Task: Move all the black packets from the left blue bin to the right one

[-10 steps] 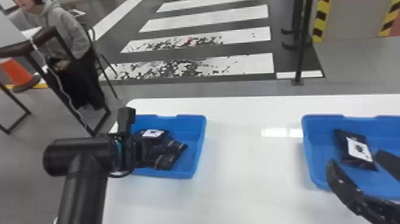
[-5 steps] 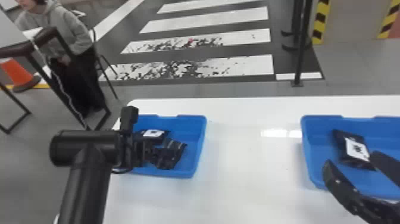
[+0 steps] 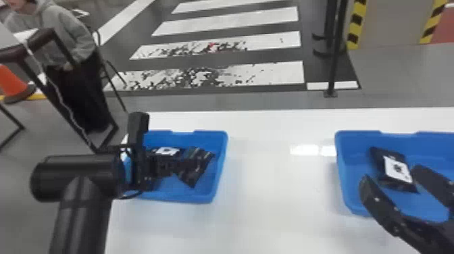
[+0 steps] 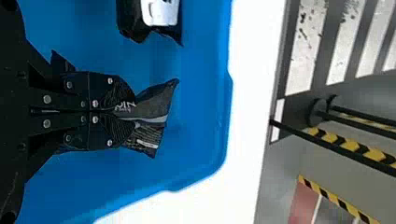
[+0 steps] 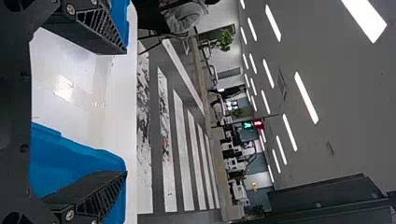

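Creases are seen all over the black packet (image 3: 194, 174) that is pinched by the left gripper (image 3: 174, 165) in the left blue bin (image 3: 220, 152). Its jaws are pressed close on the packet, and the loose end is spread past the tips like a small fan, with a pale stripe and little white marks shown on it. Beside the jaws, a dark pointed corner is seen in the left wrist view; whether it is part of the same packet cannot be told. Near the pinched packet, a puffy packet with a white label (image 3: 167, 151) is held in the same bin.

Both bins are made with smooth blue walls and round corners, and are set well apart on a flat, shiny white surface (image 3: 270, 209). In the right blue bin (image 3: 342, 169), a black packet with a white square (image 3: 398, 169) is laid at a slant. The right gripper (image 3: 391, 175) is held over that bin with its jaws spread wide, and rows of ridges are seen on its long, flat fingers (image 5: 100, 28).
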Tool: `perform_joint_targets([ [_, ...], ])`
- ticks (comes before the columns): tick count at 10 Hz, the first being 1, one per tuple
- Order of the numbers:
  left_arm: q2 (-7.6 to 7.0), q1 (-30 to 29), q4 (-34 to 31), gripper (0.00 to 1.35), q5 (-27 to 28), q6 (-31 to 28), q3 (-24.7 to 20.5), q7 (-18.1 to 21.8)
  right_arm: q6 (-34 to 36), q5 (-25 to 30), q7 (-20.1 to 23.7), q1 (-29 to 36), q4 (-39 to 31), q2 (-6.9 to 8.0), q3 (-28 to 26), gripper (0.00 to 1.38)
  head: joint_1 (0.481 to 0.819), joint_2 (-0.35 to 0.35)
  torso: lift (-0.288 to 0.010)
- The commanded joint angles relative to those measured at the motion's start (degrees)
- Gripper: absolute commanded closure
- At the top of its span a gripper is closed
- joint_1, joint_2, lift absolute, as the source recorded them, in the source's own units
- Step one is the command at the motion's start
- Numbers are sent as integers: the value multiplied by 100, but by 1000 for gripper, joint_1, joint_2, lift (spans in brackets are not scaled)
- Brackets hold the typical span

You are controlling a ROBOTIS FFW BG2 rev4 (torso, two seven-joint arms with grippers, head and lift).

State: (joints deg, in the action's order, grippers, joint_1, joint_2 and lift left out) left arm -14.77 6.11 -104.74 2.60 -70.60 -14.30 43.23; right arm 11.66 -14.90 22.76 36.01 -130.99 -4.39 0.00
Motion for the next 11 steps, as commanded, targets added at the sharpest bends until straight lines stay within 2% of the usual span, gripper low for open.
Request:
perform_joint_targets([
  [1, 36, -315, -825, 1207, -397, -41, -10, 19, 28, -64, 35, -100, -14, 0, 0, 110, 695, 246, -154],
  [3, 168, -667, -1627, 1205, -1094, 184, 138, 45, 239, -246, 141, -269, -56, -27, 57, 121, 695, 199, -154],
  [6, 238, -723, -1866, 1205, -1939, 536, 1110, 63, 605, -875, 281, -831, 211, -194, 411, 121, 695, 109, -154],
  [8, 247, -652, -1852, 1205, -2191, 578, 1658, 54, 633, -1172, 334, -1225, 549, -229, 537, 121, 695, 40, -154],
  [11, 238, -638, -1866, 1205, -2351, 578, 1921, 54, 633, -1263, 334, -1506, 886, -229, 537, 119, 695, -22, -154],
])
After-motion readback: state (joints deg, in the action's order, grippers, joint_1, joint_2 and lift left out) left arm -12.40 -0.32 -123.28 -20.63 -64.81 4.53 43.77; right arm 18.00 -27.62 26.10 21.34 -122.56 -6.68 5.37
